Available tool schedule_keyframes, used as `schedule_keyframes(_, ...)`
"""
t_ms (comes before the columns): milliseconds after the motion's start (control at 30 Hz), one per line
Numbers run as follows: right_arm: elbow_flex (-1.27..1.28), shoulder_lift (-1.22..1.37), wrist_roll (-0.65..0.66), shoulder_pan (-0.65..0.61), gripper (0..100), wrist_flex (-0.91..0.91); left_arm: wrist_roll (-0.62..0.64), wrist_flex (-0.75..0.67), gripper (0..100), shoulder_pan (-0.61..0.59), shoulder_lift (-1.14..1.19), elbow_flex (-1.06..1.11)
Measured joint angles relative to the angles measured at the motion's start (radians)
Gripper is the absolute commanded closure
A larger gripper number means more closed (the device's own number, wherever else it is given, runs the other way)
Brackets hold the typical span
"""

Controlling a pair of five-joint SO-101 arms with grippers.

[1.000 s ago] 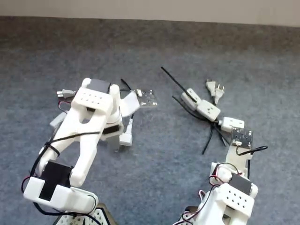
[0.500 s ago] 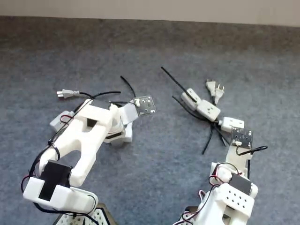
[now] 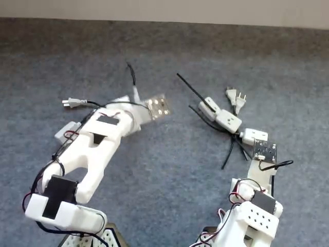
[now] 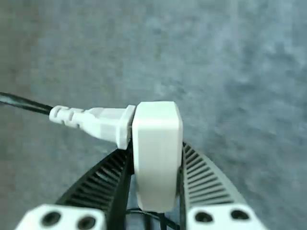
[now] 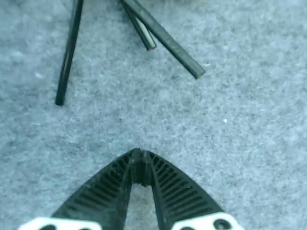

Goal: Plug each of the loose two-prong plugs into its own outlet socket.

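Well to the left of the held socket (image 4: 157, 129), a loose two-prong plug (image 3: 72, 103) is seen lying flat on the grey surface (image 3: 169, 170), with its prongs turned away from that socket. A second white socket (image 3: 66, 131) is spotted left of the held socket too, partly covered by the left arm (image 3: 92, 149).

Now the centre: the held socket is gripped by the left hand (image 4: 156, 149), its ribbed black fingers (image 4: 201, 177) pressed against both flat sides. An inserted plug (image 4: 98, 123) is seated in one face of the held socket, and its black cord (image 4: 21, 103) is led away from it.

To the right of the held socket and well apart from it, two joined sockets (image 3: 220, 115) are laid at a slant with black cords crossing beneath them. Just beyond them a white plug (image 3: 235, 98) is seen with bare prongs, and whether one plug or two lie there cannot be told. Farther right again, another socket (image 3: 254, 136) is set close to the right arm (image 3: 252, 216).

The right hand (image 5: 142, 167) is clenched, fingertips met and nothing caught between them; it is held above bare surface, with loose black cord ends (image 5: 163, 36) lying ahead of it.
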Motion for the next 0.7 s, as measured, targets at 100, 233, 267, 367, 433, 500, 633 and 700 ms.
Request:
schedule_keyframes(100,0.0,0.0,0.0,0.0,99.1,0.0,-0.002,-0.183,99,-0.015,0.0,-0.012)
schedule_keyframes(233,0.0,0.0,0.0,0.0,99.1,0.0,-0.002,-0.233,99,-0.011,0.034,-0.146)
schedule_keyframes(267,0.0,0.0,0.0,0.0,99.1,0.0,-0.002,-0.232,99,-0.011,0.063,-0.193)
schedule_keyframes(367,0.0,0.0,0.0,0.0,99.1,0.0,0.0,-0.186,99,-0.012,0.181,-0.384)
schedule_keyframes(433,0.0,0.0,0.0,0.0,99.1,0.0,-0.003,-0.132,99,-0.014,0.285,-0.531)
schedule_keyframes(500,0.0,0.0,0.0,0.0,99.1,0.0,-0.003,-0.078,99,-0.014,0.405,-0.689)
schedule_keyframes(633,0.0,0.0,0.0,0.0,99.1,0.0,-0.003,-0.031,99,-0.014,0.667,-1.017)
schedule_keyframes(700,0.0,0.0,0.0,0.0,99.1,0.0,-0.025,-0.026,99,-0.014,0.804,-1.183)
